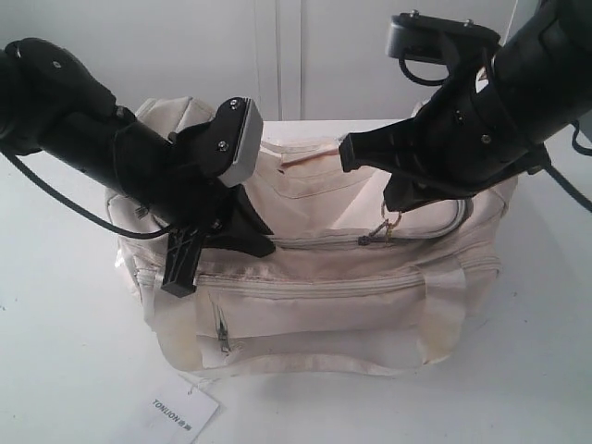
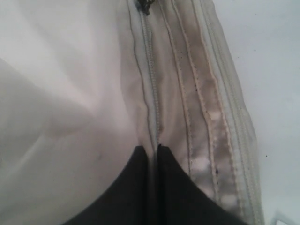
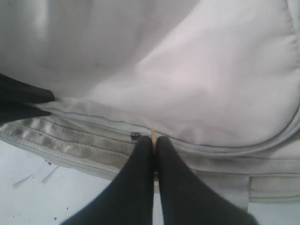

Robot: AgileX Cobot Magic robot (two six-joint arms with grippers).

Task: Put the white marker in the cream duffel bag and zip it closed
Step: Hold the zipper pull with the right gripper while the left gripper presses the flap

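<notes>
At the top seam of the large soft cream fabric duffel bag (image 1: 324,305), the right fingers (image 3: 136,187) are pressed together on the small metal ring of the zipper pull (image 3: 153,135). The left fingers (image 2: 131,187) are clamped on the zipper tape (image 2: 151,70) farther along. The black left arm (image 1: 102,139) and black right arm (image 1: 527,65) lean over the bag, hiding much of its top. The bag sits on the white bench (image 1: 55,370), with its white paper tag (image 1: 180,413) lying in front.

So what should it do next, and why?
Probably draw the right fingers, shut on the zip pull ring, further along the cream duffel bag's curved zipper, away from the left fingers. Those pinch the fabric like an anchor, and the slider sits only partway along.
</notes>
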